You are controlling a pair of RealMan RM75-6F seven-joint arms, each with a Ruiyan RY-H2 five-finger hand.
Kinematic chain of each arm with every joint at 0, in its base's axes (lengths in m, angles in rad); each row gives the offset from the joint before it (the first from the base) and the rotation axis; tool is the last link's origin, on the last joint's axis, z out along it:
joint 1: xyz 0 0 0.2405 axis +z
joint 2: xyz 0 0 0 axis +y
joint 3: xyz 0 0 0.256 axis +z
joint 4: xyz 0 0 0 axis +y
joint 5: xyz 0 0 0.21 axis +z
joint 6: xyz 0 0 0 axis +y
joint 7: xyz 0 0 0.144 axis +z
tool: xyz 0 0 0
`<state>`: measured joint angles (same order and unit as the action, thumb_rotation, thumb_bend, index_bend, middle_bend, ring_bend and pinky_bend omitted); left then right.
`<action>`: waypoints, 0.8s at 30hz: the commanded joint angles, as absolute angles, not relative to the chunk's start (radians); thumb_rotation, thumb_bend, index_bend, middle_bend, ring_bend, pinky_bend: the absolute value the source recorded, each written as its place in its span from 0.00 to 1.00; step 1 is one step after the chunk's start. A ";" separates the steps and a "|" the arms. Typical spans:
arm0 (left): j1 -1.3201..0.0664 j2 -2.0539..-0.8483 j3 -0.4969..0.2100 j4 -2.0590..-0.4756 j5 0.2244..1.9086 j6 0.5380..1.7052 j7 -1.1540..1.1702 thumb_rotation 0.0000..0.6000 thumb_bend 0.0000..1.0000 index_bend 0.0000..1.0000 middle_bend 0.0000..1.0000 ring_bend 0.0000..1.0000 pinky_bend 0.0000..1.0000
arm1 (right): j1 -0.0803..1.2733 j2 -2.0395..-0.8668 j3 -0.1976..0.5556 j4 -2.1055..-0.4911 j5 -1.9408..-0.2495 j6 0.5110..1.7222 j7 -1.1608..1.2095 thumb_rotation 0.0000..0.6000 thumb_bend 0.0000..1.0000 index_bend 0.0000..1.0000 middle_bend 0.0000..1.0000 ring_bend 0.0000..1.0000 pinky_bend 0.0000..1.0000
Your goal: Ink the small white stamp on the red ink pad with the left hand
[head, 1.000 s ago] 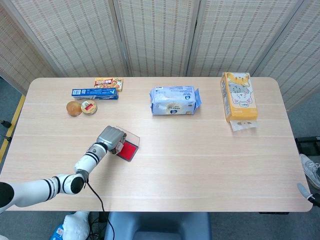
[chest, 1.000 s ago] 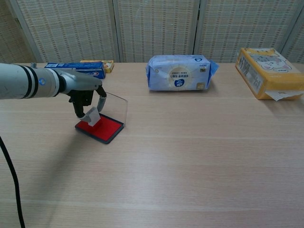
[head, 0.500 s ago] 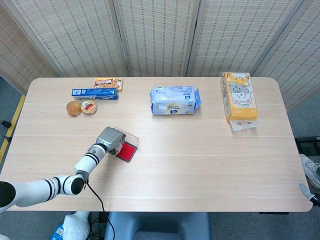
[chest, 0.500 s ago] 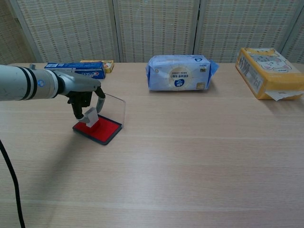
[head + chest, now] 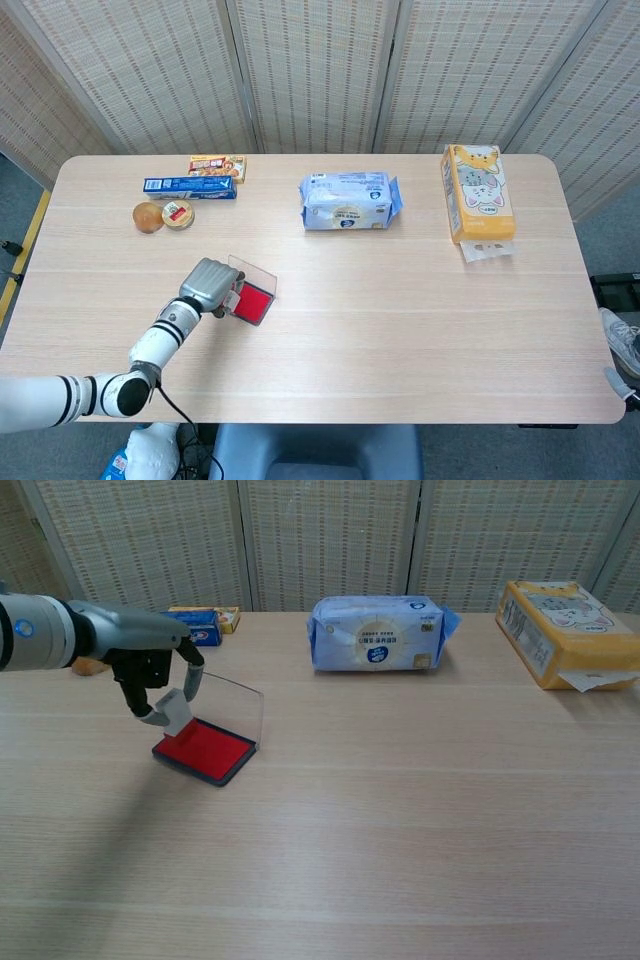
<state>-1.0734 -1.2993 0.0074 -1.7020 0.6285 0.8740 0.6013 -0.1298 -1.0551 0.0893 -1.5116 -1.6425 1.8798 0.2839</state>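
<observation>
**Stamp held just above the ink pad**

Nearest the robot, on the left side of the pale wooden surface (image 5: 400,820), the left hand (image 5: 150,675) reaches in on its grey and white arm. Its fingers are curled around the small white stamp (image 5: 172,709), pinching it so that it hangs tilted over the near-left edge of the red ink pad (image 5: 205,750). From the chest view the stamp looks lifted slightly clear of the red face, though whether its lowest corner touches the pad cannot be told. From the head view the hand (image 5: 208,286) covers most of the stamp, and only the red pad (image 5: 255,301) shows beside it.

The pad sits in a dark shallow tray, and its clear lid (image 5: 232,700) stands upright at the back edge, behind the hand.

The head camera shows part of the right hand at the right edge.

Further back on the left lie two small round items, a brown one (image 5: 148,217) and a tin with a red label (image 5: 178,213), touching each other. Behind them is a blue toothpaste box (image 5: 189,186), and just behind that a small yellow and red box (image 5: 217,166). At the middle of the far side rests a blue and white pack of wipes (image 5: 380,632). At the far right lies a yellow tissue box (image 5: 565,630) with a cat picture, a white sheet sticking out of its near end.
</observation>
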 commanded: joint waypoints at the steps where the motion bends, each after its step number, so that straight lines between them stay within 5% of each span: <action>1: -1.036 -1.257 0.030 -1.767 0.673 0.926 0.605 1.00 0.49 0.79 1.00 0.83 0.72 | -0.126 -1.056 0.089 -1.516 -1.644 1.872 0.271 1.00 0.18 0.00 0.00 0.00 0.00; 12: -0.941 -1.237 0.106 -1.857 0.824 1.025 0.645 1.00 0.49 0.78 1.00 0.82 0.72 | -0.116 -1.055 0.086 -1.532 -1.646 1.848 0.236 1.00 0.18 0.00 0.00 0.00 0.00; 24: -0.877 -1.256 0.112 -1.845 0.888 1.025 0.612 1.00 0.49 0.75 1.00 0.82 0.72 | -0.116 -1.057 0.083 -1.537 -1.651 1.846 0.225 1.00 0.18 0.00 0.00 0.00 0.00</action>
<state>-0.8825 -1.2524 0.1117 -1.8512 0.8827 1.0290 0.6182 -0.1157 -1.0570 0.0829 -1.5372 -1.6511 1.8457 0.2249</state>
